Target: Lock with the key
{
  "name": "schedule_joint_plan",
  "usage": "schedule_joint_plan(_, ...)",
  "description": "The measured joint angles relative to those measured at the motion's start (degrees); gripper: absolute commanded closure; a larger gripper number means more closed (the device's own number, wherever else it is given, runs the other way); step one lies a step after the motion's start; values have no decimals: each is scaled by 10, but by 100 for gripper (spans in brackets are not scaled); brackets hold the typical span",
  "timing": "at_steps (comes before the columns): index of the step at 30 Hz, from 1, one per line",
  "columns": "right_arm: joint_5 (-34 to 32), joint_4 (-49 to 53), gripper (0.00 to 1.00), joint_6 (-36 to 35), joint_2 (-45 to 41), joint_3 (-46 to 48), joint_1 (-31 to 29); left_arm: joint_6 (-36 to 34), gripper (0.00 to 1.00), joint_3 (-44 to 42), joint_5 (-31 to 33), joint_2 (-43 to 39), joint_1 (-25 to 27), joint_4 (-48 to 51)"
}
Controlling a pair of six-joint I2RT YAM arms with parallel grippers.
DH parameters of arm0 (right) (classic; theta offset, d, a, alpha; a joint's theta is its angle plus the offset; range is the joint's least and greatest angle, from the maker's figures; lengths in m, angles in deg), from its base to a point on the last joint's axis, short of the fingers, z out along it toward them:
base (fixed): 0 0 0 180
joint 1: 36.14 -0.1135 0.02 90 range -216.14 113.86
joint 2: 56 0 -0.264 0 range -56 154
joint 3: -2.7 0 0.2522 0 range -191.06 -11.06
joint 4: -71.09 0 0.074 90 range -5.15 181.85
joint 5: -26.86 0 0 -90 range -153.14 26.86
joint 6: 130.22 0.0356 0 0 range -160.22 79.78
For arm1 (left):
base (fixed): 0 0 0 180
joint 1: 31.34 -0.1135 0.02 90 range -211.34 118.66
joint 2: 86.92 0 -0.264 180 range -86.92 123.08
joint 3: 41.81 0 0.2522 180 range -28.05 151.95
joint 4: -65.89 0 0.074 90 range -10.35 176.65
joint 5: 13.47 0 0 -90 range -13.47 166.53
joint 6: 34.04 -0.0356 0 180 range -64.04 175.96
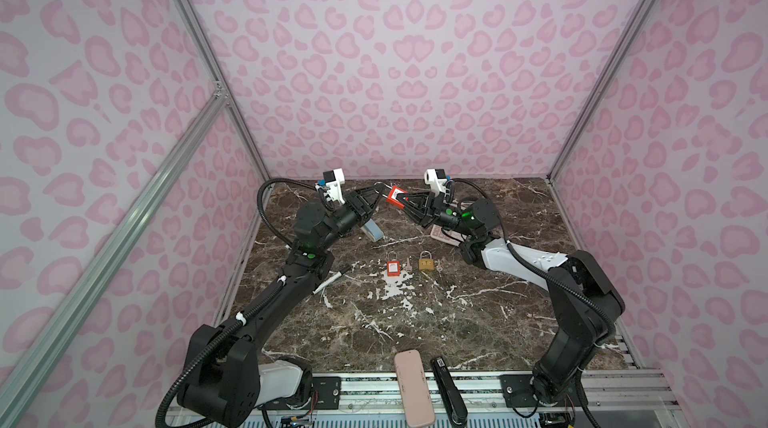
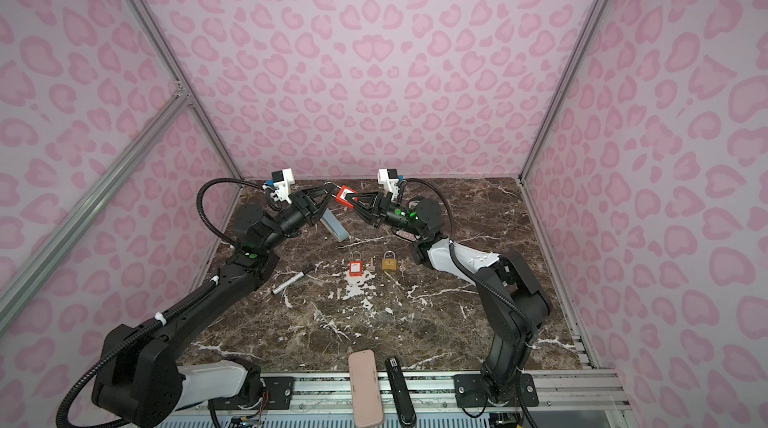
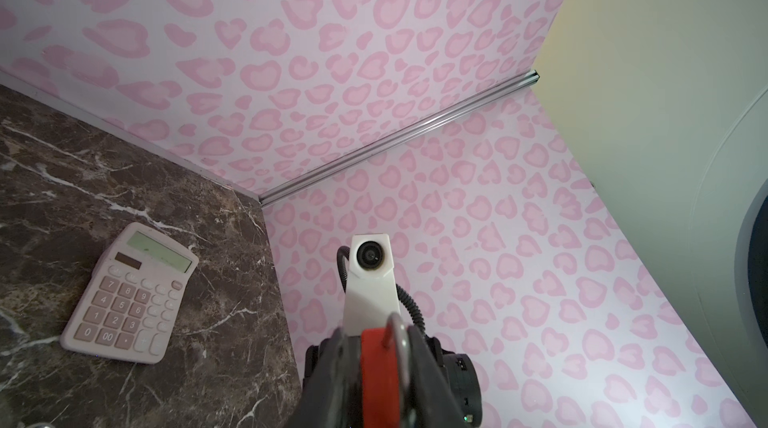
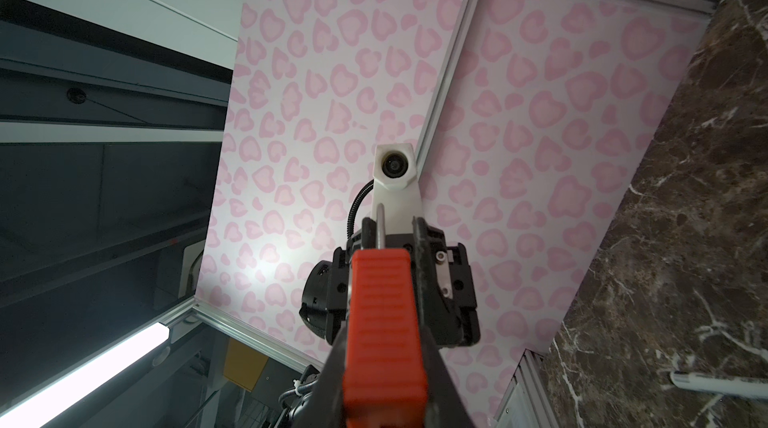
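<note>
Right pincer (image 1: 401, 198): pinching red padlock (image 1: 392, 196) above table's (image 1: 415, 322) back edge.
Left pincer (image 1: 377, 192): spread round shackle (image 4: 380, 218).
Remaining: probably key turn.

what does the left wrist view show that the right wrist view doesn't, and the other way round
Only the left wrist view: a pink calculator lying on the marble table, and the right arm's wrist camera looking back at it.
Only the right wrist view: a white marker on the marble, the left arm's wrist camera, and a lit light tube outside the cell.
Both: the red padlock with its metal shackle, seen close up from opposite ends, plus the marble and the pink patterned walls.
</note>
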Motion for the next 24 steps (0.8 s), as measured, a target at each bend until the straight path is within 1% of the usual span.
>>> schedule_joint_plan(1,0,2,99,-4,-2,2,3,0,60,0,-3,-1,0,2)
schedule_joint_plan(5,0,14,99,-13,-6,9,13,-5,52,0,-5,-1,0,9)
schedule_joint_plan(11,-1,22,99,-19,-6,9,12,-7,49,0,-7,5,10,9)
schedule_joint_plan(17,-1,32,98,-21,-6,9,7,-9,49,6,-9,22,22,9)
schedule_joint_plan(24,-1,41,98,-29,-6,9,4,-9,59,10,-9,37,32,9)
